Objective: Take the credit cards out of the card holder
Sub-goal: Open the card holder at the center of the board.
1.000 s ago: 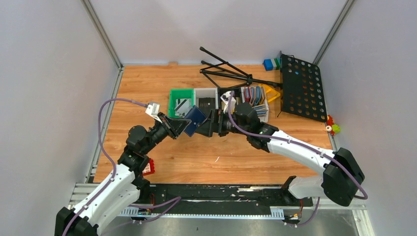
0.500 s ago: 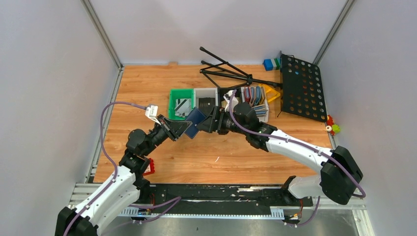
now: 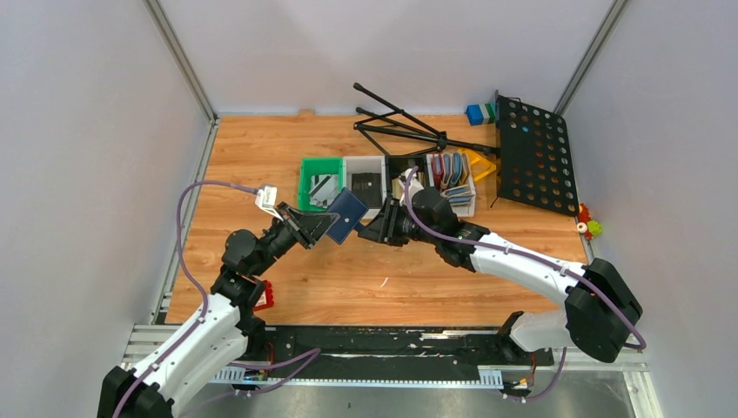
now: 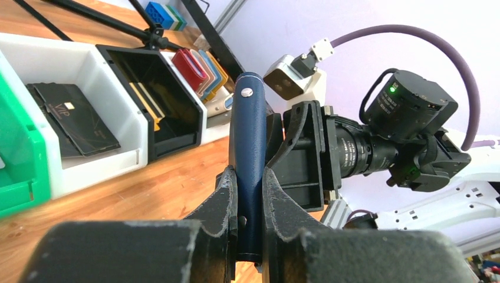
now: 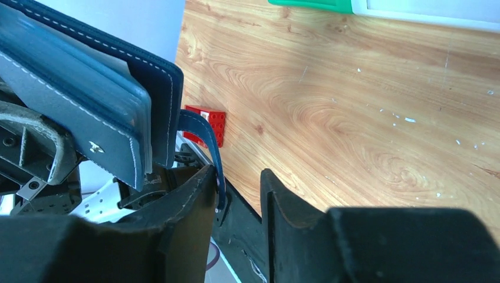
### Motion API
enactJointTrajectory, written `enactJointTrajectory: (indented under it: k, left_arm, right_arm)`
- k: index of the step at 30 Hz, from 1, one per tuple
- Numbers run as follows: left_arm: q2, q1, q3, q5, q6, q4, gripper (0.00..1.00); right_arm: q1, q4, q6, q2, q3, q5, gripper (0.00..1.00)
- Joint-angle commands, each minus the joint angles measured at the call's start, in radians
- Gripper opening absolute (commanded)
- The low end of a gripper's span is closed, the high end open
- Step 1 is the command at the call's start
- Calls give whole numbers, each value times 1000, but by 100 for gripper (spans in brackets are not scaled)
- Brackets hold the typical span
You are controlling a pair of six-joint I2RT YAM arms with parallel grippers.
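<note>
**Current state.** The left tool (image 4: 249, 177) is pressed together on the card holder (image 4: 247, 130). It pinches the lower part of the navy wallet and holds it edge-up in the air, above the bench (image 3: 348, 279) and just in front of the green bin (image 3: 305, 165). The right tool (image 5: 237, 174) faces the holder from the opposite side. Its fingers are closing with a small gap left between them and grip nothing. The clasp tab (image 5: 209, 147) hangs loose from the holder and lies against the inner face of one finger, unpinched. A red block (image 5: 215, 118) lies on the bench behind it.

**Card locations.** A black card (image 4: 71, 118) lies flat in the white bin (image 4: 88, 65). Tan-gold cards (image 4: 144, 97) stand in the black bin (image 4: 127, 62) beside it. The right wrist view shows the pale blue-grey inner leaf of the holder but no card edge. Whether any cards remain in the pockets cannot be determined.

**Step in hand.** The clasp appears undone and the covers lie close together. This is judged to be the opening step, with one arm bracing the holder while the other prepares to part it.

**Next move.**
1. Close the right tool on the tab or on the free cover edge.
2. Draw it away from the left tool to expose the pockets.
3. Open the left tool once the right pinch is firm; a thin leather strap may slip out of the fingers.
</note>
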Motion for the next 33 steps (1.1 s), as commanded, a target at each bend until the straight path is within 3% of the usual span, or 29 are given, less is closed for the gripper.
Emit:
enactJointTrajectory:
  k: [1,6,8,12,15,19,21,23,25,30,33]
  left_arm:
    - [4,-1,2,18,-31,105,0]
    - [9,-1,-3,17,-34,101,0]
    - [13,-2,-14,10,-45,98,0]
    - [34,-5,-39,-12,-59,76,0]
    - [57,-27,-55,-25,-41,43,6]
    - [107,-103,-79,-66,35,-20,27]
    - [138,-147,-71,-103,91,-89,44]
    - [181,-184,-56,-145,145,-165,67]
    - [231,-203,-36,-167,193,-240,79]
    - [289,-212,21,-176,287,-385,83]
    - [300,-245,72,-217,321,-459,84]
  right_arm:
    - [1,35,-6,-4,20,24,31]
    - [1,43,-19,-4,40,28,21]
    - [1,36,-34,-14,40,29,1]
    - [-2,-36,-65,-28,44,31,0]
    - [-5,-132,-94,-36,43,27,0]
    - [-27,-150,-111,-56,-9,-19,0]
    - [-41,-163,-135,-55,-35,-36,0]
    - [-58,-194,-185,-27,-45,-45,0]
    - [-95,-221,-248,29,-42,-96,0]
    - [-153,-331,-400,165,12,-182,0]
    - [-155,-358,-424,154,24,-173,0]
